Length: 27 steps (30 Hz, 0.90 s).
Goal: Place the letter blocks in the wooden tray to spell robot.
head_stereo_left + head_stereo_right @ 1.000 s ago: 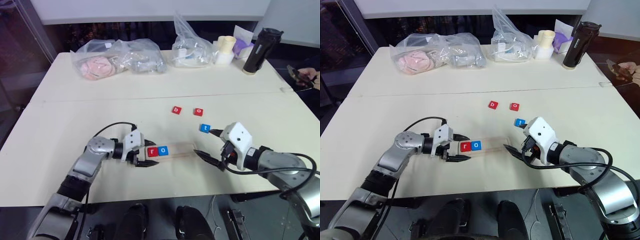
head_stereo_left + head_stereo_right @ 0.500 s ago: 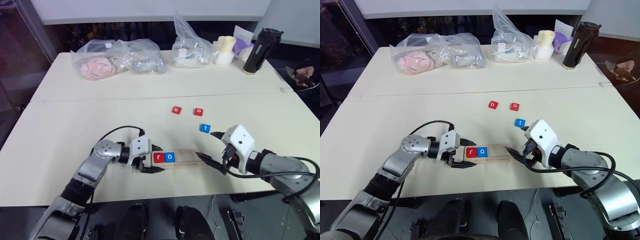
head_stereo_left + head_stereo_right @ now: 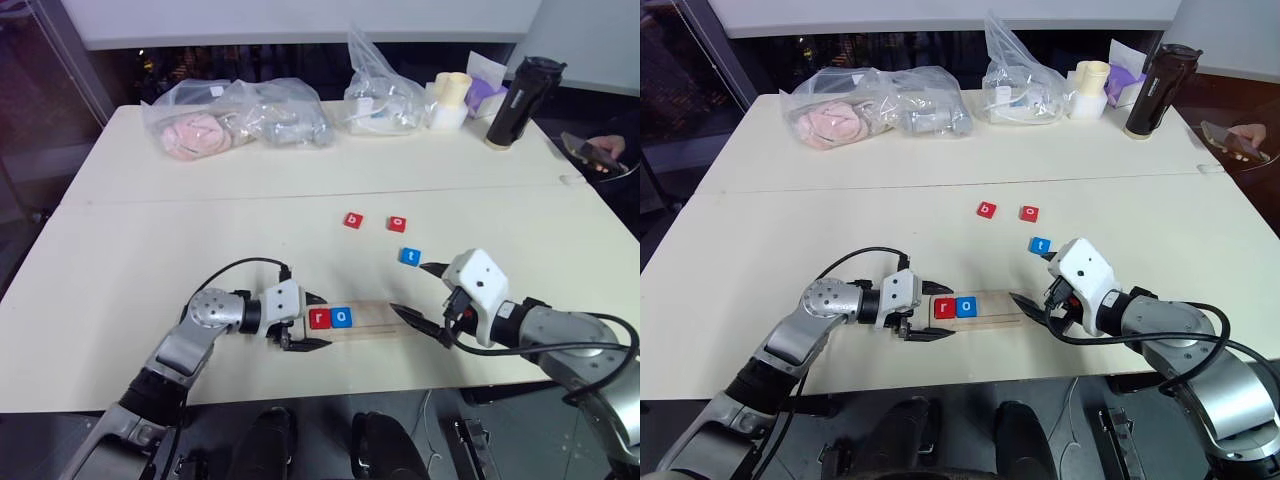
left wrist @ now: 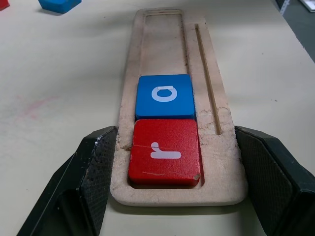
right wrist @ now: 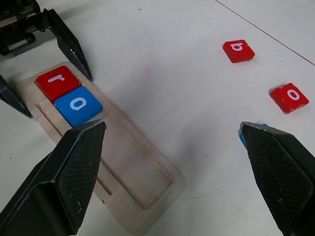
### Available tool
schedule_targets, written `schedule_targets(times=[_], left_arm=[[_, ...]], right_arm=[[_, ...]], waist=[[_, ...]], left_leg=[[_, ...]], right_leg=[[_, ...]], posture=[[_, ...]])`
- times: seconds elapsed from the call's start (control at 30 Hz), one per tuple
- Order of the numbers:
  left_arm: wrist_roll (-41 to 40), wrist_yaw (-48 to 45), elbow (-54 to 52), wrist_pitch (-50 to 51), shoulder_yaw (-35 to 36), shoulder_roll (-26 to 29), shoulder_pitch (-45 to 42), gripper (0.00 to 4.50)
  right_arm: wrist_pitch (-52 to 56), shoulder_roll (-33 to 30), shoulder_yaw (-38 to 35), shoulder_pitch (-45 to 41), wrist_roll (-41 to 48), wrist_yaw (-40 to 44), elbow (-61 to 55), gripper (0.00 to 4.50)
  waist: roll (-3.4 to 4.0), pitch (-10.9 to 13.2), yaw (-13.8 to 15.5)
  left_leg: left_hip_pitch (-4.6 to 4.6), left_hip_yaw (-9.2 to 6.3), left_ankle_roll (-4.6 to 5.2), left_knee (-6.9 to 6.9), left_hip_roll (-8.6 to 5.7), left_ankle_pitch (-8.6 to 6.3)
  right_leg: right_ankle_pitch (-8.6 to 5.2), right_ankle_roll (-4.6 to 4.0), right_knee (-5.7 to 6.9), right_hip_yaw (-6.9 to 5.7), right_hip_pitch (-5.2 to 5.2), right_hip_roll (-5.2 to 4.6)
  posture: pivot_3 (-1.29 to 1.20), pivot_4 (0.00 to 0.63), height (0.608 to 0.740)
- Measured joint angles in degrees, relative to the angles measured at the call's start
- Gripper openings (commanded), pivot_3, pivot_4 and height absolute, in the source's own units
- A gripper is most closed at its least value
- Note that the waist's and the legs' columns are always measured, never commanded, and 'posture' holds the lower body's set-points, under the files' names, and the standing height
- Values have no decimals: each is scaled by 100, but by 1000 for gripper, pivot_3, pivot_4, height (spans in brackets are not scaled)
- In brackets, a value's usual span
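already in the tray – head views: the wooden tray [image 3: 375,315] lies near the table's front edge, with the red r block [image 3: 319,318] and the blue o block [image 3: 342,317] at its left end, touching; the three places to their right are bare.
blocks left out: the red b block [image 3: 353,220] and the red o block [image 3: 398,223] sit side by side further back, well apart from the tray; the blue t block [image 3: 410,256] lies nearer, just behind the tray's right end.
left gripper [image 3: 325,320]: clenched across the tray's left end, one finger on each long side.
right gripper [image 3: 406,286]: spread wide and holding nothing, poised over the tray's right end, close to the t block.
left wrist view: the pads [image 4: 101,162] flank the rim beside the r block – good bracing, so the grip is best kept as it is.
right wrist view: b comes next, so reach past the t block, pinch the b block by its edges and lower it flat against the blue o block.
risk: nudging the t block or the red o block on the way.
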Motion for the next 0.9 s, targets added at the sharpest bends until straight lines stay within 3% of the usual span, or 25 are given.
schedule_targets(times=[0.07,0.1,0.47,0.9], left_arm=[[6,34,-4,-45,1,0,26,4184],[12,79,-8,-75,3,1,38,4449],[-54,243,-190,-81,85,102,232,4449],[-476,50,-869,382,499,843,544,4449]], right_arm=[[0,2,4,-2,-2,-1,0,4500],[-1,3,6,-2,-4,-1,0,4500],[-3,3,27,-26,-2,31,5,4500],[-33,3,238,-362,-7,125,202,4500]], waist=[[0,0,-2],[0,0,-3],[1,0,-18],[-1,4,-18]], left_leg=[[0,0,0,0,0,0],[1,0,0,1,0,0],[2,0,0,-1,1,0],[-3,0,-1,-2,6,-1]], right_leg=[[0,0,0,0,1,0],[0,0,0,0,1,0],[-1,1,0,0,0,1],[-1,-1,2,2,-9,3]], posture=[[0,150,740],[0,150,740],[0,150,740],[0,150,740]])
